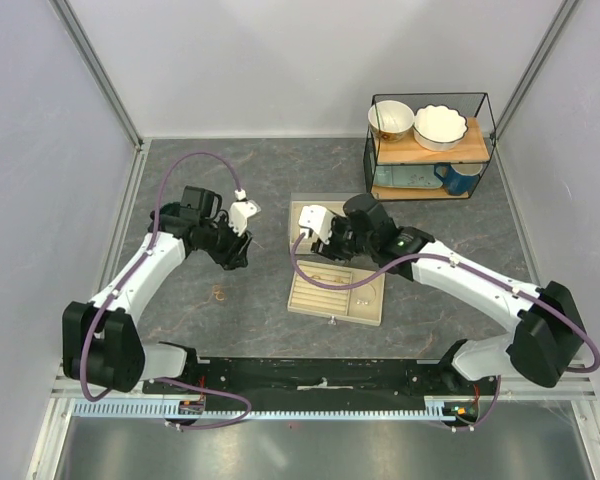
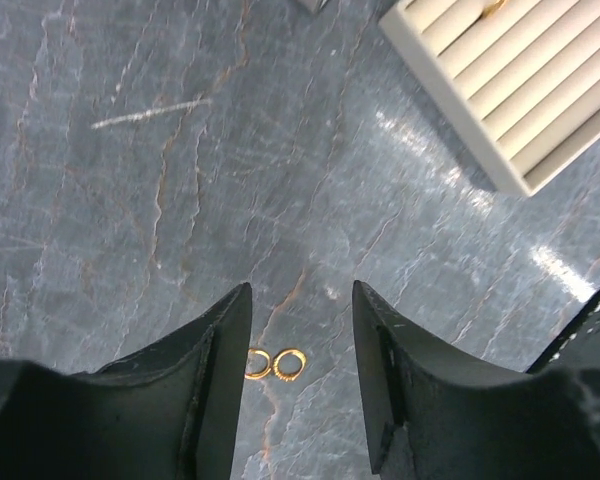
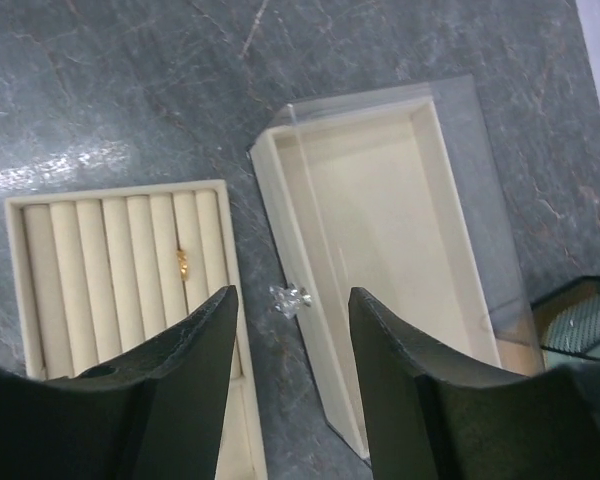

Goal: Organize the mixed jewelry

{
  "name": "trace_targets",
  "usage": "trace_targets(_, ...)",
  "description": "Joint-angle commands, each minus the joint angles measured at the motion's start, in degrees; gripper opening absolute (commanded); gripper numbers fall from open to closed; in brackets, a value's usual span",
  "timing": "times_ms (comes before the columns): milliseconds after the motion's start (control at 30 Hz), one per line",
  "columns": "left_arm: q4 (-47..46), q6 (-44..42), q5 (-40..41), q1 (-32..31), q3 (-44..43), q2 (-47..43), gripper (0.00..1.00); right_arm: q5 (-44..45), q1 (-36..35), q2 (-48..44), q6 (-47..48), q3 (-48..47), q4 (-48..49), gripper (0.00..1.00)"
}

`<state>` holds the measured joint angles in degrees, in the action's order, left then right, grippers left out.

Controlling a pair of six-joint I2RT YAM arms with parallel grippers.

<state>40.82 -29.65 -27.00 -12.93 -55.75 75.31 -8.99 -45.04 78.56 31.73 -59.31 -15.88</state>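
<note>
Left pincer (image 2: 300,300) and right pincer (image 3: 292,300): both partly open, holding nothing.
Two gold rings (image 2: 276,364) lie on the surface (image 2: 130,200); the slotted tray (image 3: 80,270) is partly hidden behind a finger.

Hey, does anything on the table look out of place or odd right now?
Yes: two small gold rings lie loose on the grey tabletop, below the open left gripper and apart from the slotted tray, where two gold rings sit in the slots. Nothing looks spilled or damaged.
</note>
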Motion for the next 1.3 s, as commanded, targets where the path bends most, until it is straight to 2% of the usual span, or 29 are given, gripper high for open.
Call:
trace_targets(0,-2.67,-6.65,3.27,0.89,2.74,-3.23,0.54,0.12,2.06,-2.10,-1.05,-1.34,1.03,0.57)
trace_targets(133,-4.43,-8.58,5.21,1.85,5.64,-4.12,0.58,0.03,3.72,-1.66,-1.49,0.86,1.29,0.57)
trace_targets(333,-4.61,-9.81,5.82,3.61,7.05,-3.24,0.57,-1.73,3.99,-0.26,-2.19,5.69,3.40,0.52)
trace_targets(567,-4.69,-11.83,6.88,4.40,8.28,-3.85,0.57,-3.22,3.99,1.85,-3.07,8.15,5.33,0.50)
trace_targets(800,-1.79,-19.37,8.19,5.28,11.00,-4.99,0.57,-3.66,3.99,1.42,-3.42,9.47,5.86,0.50)
trace_targets(1033,-1.09,-25.71,9.34,9.32,13.64,-6.05,0.56,-4.45,3.99,0.98,-3.60,9.74,6.03,0.50)
trace_targets(1267,-2.41,-33.45,7.06,9.59,15.75,-6.58,0.54,-4.89,3.99,1.50,-3.78,9.65,5.77,0.50)
